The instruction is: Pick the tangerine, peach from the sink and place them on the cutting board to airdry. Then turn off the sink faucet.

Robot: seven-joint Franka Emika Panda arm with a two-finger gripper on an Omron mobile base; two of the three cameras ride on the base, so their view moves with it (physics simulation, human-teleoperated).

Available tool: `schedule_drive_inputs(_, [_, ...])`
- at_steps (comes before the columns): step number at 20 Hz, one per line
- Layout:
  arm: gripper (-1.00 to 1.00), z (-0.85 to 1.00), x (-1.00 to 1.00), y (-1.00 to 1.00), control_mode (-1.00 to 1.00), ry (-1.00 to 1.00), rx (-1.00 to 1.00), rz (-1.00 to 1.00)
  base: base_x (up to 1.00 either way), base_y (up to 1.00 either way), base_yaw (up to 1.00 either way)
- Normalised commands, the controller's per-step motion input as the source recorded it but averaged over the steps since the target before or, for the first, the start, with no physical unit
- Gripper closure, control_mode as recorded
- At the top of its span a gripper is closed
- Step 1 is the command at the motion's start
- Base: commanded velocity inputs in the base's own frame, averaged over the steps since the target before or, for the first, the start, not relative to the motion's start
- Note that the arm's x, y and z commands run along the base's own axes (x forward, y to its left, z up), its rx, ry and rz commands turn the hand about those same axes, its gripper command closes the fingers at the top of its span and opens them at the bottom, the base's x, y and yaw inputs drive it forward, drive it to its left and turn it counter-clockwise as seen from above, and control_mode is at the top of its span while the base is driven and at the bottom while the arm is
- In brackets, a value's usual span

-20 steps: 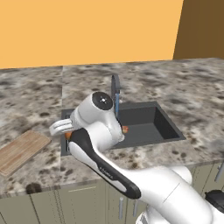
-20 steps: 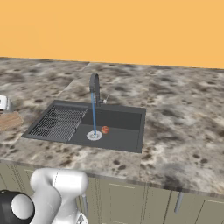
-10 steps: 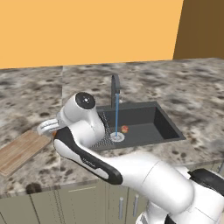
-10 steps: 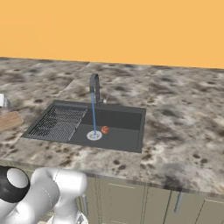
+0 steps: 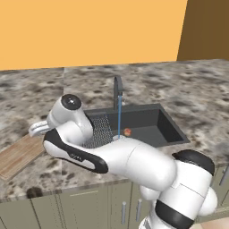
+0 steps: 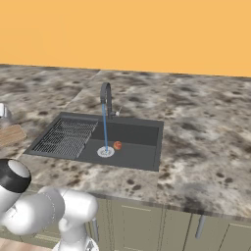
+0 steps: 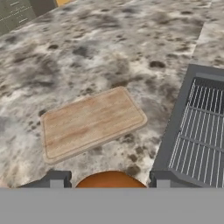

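Pincer (image 7: 109, 181) clamps the tangerine (image 7: 111, 179) (plain orange) above the cutting board (image 7: 89, 122).

2 rear base views sharing the sink (image 5: 147, 127); hand view above the cutting board (image 7: 89, 122).

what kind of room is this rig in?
A rendered kitchen, by the look of it: a speckled stone counter with a recessed dark sink, a faucet running water, cabinet doors below, and a wooden cutting board beside the basin.

I'm seeing flat, even rendered light, faint soft shadows lying under objects, no glare, everything staying slightly soft.
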Motion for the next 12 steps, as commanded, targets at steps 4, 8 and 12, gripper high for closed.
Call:
schedule_drive_inputs(4, [1.0, -0.31, 0.42, 0.16, -1.0, 0.04, 0.0, 0.0, 0.0, 0.0, 0.0])
schedule_drive_inputs(8, [1.0, -0.25, 0.4, 0.25, -1.0, 0.04, 0.0, 0.0, 0.0, 0.0, 0.0])
schedule_drive_inputs(12, [1.0, -0.16, 0.31, 0.3, -1.0, 0.01, -0.03, 0.0, 0.0, 0.0, 0.0])
